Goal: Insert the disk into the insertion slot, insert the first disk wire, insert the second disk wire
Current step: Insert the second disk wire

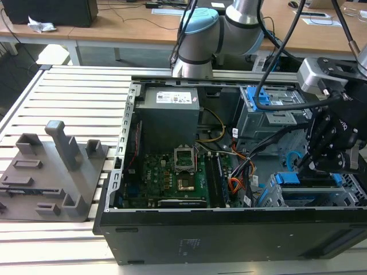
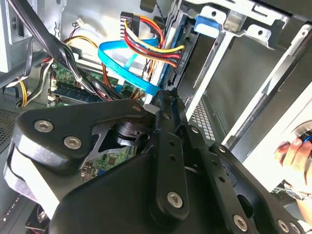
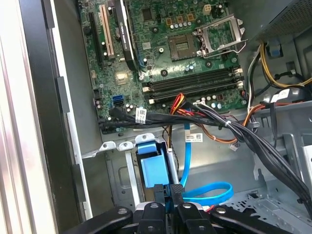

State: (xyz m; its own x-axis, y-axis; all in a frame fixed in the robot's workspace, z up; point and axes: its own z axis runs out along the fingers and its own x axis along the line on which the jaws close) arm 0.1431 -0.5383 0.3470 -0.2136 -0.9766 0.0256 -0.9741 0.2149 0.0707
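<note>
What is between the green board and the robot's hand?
In the first wrist view, a bundle of thick black cables crosses between the green board and the hand. Below it come the blue-framed disk and the light-blue cable.

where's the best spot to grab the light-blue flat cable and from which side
Probably at its free connector end, not mid-loop. In the first wrist view the light-blue flat cable curls in a limp loop on the case floor, then rises straight towards the motherboard. The gripper sits by the lower end; pinching across the flat faces from above the open case seems best.
</note>
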